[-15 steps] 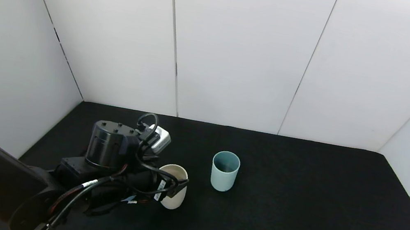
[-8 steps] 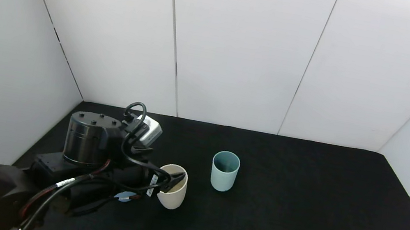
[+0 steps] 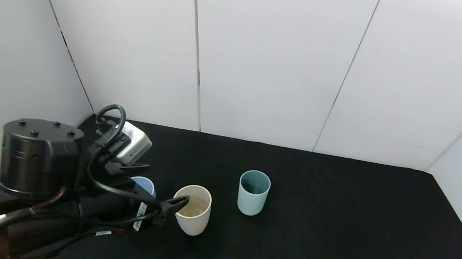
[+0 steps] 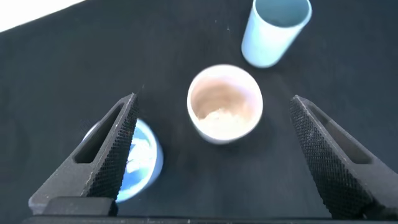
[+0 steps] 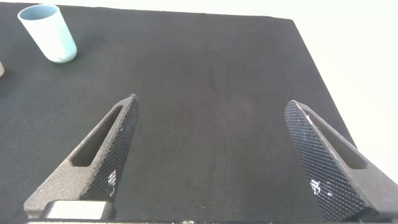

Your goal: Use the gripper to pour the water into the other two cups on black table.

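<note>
My left gripper (image 3: 168, 182) is open and empty, well above the black table (image 3: 334, 240), just left of the beige cup (image 3: 192, 210). One fingertip (image 3: 181, 199) overlaps the cup's rim in the head view, but is well above it. The light blue cup (image 3: 144, 184) stands behind the gripper, partly hidden. The teal-green cup (image 3: 253, 193) stands upright to the right of the beige cup. In the left wrist view the gripper (image 4: 213, 99) points at the beige cup (image 4: 224, 109), the blue cup (image 4: 142, 163) is beside one finger, and the teal-green cup (image 4: 273, 31) is farther off. A faint sheen shows inside the beige and blue cups.
White walls enclose the table on the left, back and right. My right gripper (image 5: 211, 106) is open and empty over bare table (image 5: 205, 68), far from the teal-green cup (image 5: 48, 34). It does not show in the head view.
My left gripper has drawn back to the left, off the beige cup, which stays upright. The light blue cup, hidden before, now shows behind the gripper.
</note>
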### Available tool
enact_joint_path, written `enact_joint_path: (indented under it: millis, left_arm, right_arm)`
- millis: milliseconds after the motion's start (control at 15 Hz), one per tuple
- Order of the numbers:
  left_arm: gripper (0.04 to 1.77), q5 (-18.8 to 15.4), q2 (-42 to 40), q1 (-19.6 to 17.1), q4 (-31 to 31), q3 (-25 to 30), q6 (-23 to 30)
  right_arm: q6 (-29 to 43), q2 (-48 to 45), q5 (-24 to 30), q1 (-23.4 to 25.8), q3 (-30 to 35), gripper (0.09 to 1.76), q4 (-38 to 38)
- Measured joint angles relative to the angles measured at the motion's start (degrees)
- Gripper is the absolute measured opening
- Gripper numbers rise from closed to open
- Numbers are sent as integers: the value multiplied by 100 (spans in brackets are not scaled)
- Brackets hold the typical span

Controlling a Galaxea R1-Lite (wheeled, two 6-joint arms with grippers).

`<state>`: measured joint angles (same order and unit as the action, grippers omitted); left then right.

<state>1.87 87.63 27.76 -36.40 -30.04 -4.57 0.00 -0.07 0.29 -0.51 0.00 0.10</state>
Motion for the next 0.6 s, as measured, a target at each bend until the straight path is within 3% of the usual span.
enact_joint_path:
  millis: [600]
  left_arm:
    - [172, 141, -2030, 21, 1537, 416, 2]
  right_arm:
    - [0, 0, 0, 0, 0, 171, 0]
